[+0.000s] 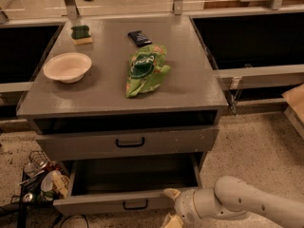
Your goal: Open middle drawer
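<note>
One gripper (172,207) is seen nearest, at the right end of the front panel of the middle drawer (137,175), its fingers (170,193) spread apart. That drawer is pulled well out, its handle (135,204) free. The opening is judged essentially done; a clean retreat is called for next. The upper drawer (128,144) is shut beneath the counter (109,87).

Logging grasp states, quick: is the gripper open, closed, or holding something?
Gripper: open, low at the frame's bottom, one finger either side of the pulled-out middle drawer's front.
</note>
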